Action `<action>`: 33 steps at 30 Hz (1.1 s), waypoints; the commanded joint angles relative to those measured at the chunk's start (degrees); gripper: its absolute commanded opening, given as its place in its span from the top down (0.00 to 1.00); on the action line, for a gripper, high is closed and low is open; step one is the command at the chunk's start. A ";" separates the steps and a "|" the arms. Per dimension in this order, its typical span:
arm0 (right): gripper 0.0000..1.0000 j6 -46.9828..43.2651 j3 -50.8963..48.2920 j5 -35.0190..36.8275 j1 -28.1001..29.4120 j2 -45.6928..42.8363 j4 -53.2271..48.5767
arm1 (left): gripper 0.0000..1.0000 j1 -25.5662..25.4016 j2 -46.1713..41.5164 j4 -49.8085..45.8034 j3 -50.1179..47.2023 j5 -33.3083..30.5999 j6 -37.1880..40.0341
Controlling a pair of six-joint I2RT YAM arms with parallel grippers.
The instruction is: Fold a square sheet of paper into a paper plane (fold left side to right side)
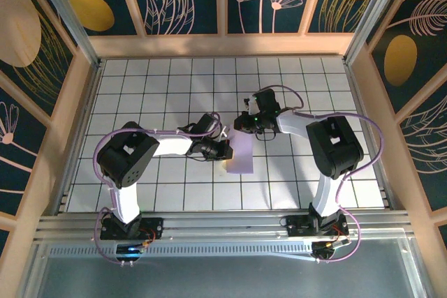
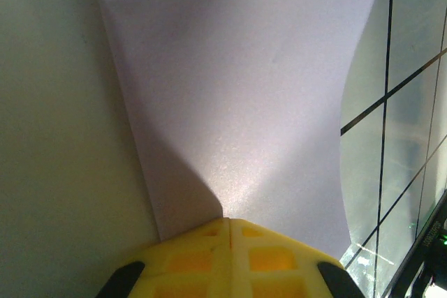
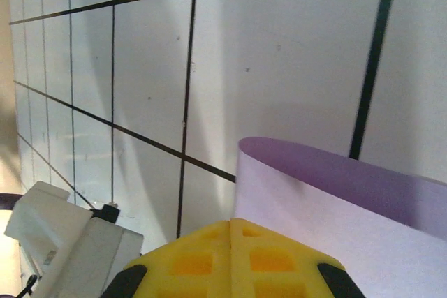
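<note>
Nearest the bases, the left gripper has its yellow jaws clamped tight on the thin lavender square sheet of paper, which fans out puckered from the pinch, out in the middle of the white black-lined grid tabletop. Just beyond, the right gripper is squeezed closed too, the sheet bowing up in a curl right at its tip; whether it's pinched there, can't tell.
</note>
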 commanded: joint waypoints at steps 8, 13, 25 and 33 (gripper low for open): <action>1.00 2.77 -1.19 -2.97 3.71 3.10 4.87 | 1.00 -0.78 2.60 -2.60 -0.84 -1.77 -0.58; 1.00 3.24 -0.82 -3.55 3.98 5.06 5.88 | 1.00 -0.81 2.63 -2.64 -0.78 -1.81 -0.58; 1.00 0.92 2.53 -0.53 4.00 9.61 2.72 | 1.00 -0.95 2.79 -2.99 -0.71 -1.95 -0.34; 1.00 -0.87 4.94 1.97 2.89 11.53 0.97 | 1.00 -1.02 2.96 -3.25 -0.78 -2.03 -0.32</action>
